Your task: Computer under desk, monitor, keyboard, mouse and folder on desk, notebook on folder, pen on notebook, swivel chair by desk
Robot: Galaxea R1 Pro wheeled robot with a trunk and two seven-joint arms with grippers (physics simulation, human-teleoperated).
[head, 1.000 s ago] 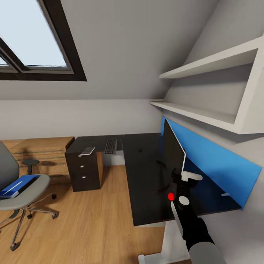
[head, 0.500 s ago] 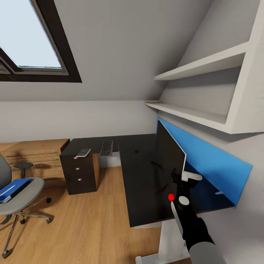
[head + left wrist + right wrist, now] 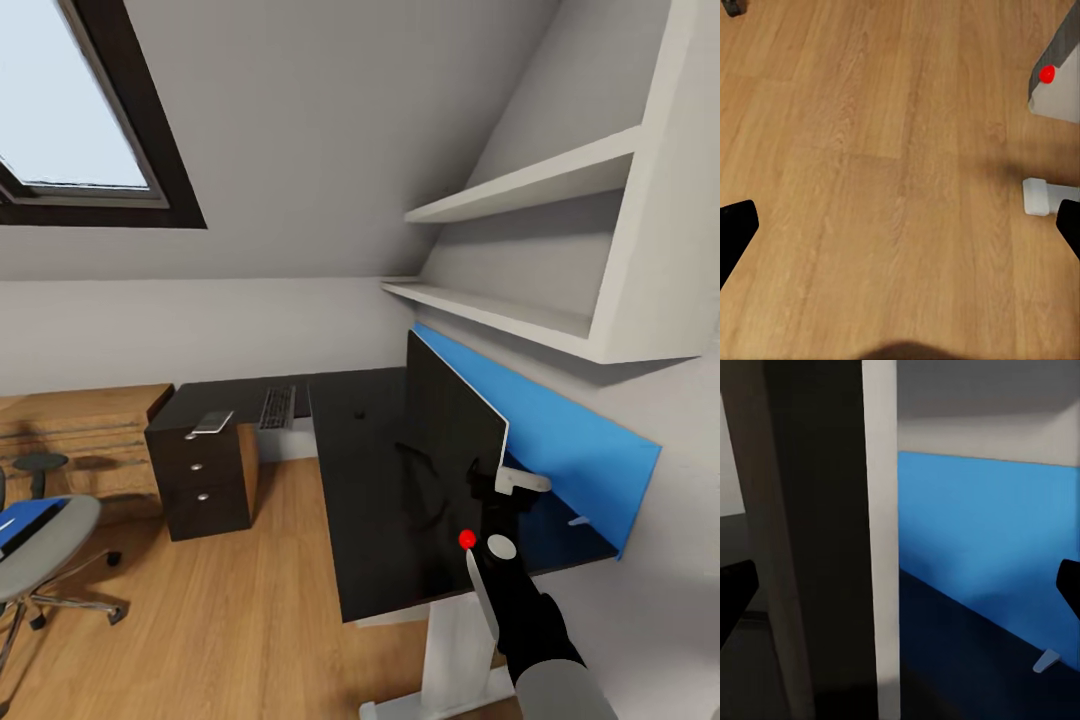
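My right gripper (image 3: pixel 497 492) is raised over the near end of the desk (image 3: pixel 370 500), just at the near edge of the monitor (image 3: pixel 455 425). In the right wrist view the two black fingertips sit far apart at the frame's sides, so the jaws are spread wide with nothing between them. The monitor's pale edge (image 3: pixel 880 532) runs straight through the gap ahead of them.

Key relation: the monitor stands upright on the desk, its long axis running along the blue back panel (image 3: pixel 560 425), away from me. The gripper meets it end-on, at the narrow near edge, not the broad face. Right arm is clearly the nearer one.

My left gripper (image 3: pixel 900 225) points down at bare wood floor (image 3: pixel 870 150), fingers also wide apart, empty; well away from the desk top.

Other items, placed from the desk:
- keyboard (image 3: pixel 276 407) lies on the far wing, long axis toward the wall.
- a small pale flat object (image 3: pixel 213 421) lies beside it, above the drawers (image 3: pixel 203 470); cannot identify it.
- mouse (image 3: pixel 358 412): a small dark speck mid-desk, probably it.
- swivel chair (image 3: pixel 45 545) stands well off the desk's left, with the blue folder (image 3: pixel 25 520) on its seat.

Judgement: monitor already on desk; folder transfer not yet done.
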